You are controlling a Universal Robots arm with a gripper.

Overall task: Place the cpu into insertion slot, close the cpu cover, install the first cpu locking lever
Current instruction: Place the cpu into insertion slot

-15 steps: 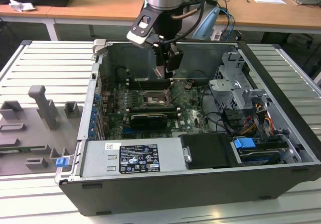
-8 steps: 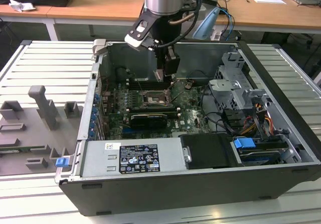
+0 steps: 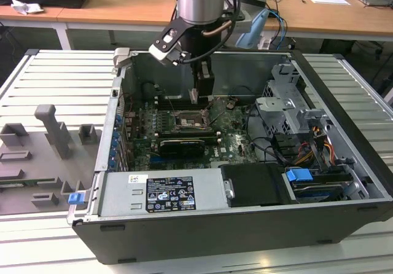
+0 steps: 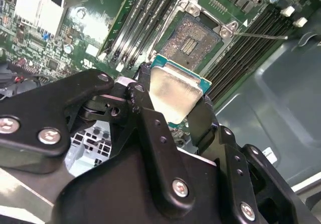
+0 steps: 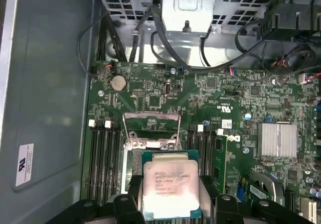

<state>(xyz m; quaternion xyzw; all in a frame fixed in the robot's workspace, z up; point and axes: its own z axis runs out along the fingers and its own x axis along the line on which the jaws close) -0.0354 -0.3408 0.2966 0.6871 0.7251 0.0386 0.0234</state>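
One cpu, pinched between the two fingers of a single gripper, held over one open socket.

The one arm reaches down into one open dark-walled computer case holding one green motherboard. The cpu is a flat square with a dull, brushed silver-beige metal top on a teal-green edge. In both wrist views the matte black fingers clamp it by two opposite edges, with the chip sitting between them, above the board and not seated. The socket is a bare square field of fine gold contacts. The cpu cover, a thin silvery frame with a large opening, stands open just past the chip. Two banks of long black memory slots flank the socket, with one round coin cell and one finned metal heatsink nearby.
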